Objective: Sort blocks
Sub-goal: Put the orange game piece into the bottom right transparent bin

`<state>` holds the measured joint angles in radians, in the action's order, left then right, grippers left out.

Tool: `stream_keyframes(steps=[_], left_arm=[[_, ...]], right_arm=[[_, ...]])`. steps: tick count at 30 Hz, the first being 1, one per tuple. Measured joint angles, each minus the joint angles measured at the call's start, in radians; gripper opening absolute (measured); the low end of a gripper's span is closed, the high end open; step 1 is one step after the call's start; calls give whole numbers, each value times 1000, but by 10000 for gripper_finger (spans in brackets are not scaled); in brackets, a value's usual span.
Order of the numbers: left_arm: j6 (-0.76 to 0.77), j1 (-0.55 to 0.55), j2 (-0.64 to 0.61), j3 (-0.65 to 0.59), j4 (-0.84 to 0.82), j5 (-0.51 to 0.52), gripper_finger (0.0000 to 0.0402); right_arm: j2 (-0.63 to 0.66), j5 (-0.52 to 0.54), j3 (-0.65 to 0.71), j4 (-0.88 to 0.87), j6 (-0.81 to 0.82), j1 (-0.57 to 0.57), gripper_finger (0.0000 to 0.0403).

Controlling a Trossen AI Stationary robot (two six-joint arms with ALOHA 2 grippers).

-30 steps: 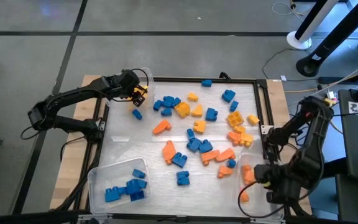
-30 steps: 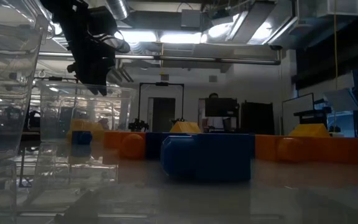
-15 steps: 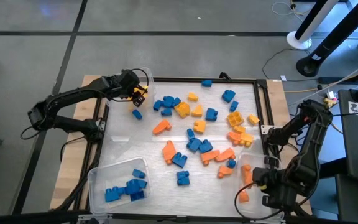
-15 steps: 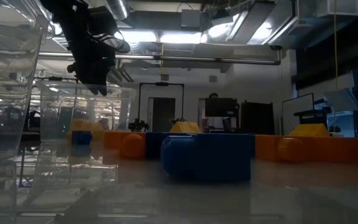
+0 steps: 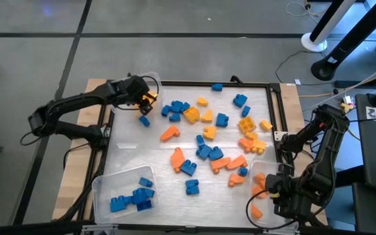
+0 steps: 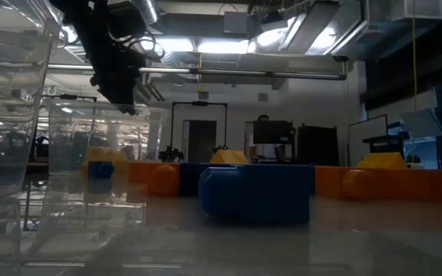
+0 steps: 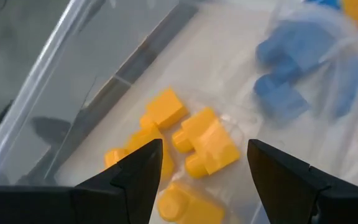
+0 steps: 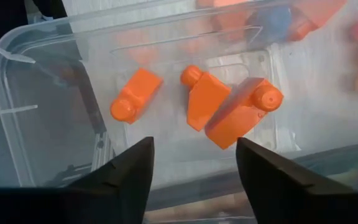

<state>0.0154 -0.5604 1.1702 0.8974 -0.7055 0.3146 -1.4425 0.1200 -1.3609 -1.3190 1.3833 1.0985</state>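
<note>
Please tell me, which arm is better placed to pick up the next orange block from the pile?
Probably the right. The right gripper hangs open over the bin with orange blocks, and loose orange blocks lie close beside that bin. The left gripper is open over the yellow blocks at the far left corner.

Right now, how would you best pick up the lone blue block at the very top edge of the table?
Come straight down on the lone blue block and pinch its two long flat sides with the fingers. It sits apart from the other blocks, so there looks to be room on both sides.
</note>
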Motion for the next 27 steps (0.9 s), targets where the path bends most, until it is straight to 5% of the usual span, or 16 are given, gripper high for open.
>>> stream_keyframes(steps=[13,21,27], left_arm=[[-35,123,-168,0,105,-4,225],[109,239,-212,0,115,-302,225],[201,362,-167,0,100,-343,225]], right_arm=[[0,75,0,0,-3,0,225],[0,134,0,0,-3,0,225],[0,179,0,1,-3,0,225]])
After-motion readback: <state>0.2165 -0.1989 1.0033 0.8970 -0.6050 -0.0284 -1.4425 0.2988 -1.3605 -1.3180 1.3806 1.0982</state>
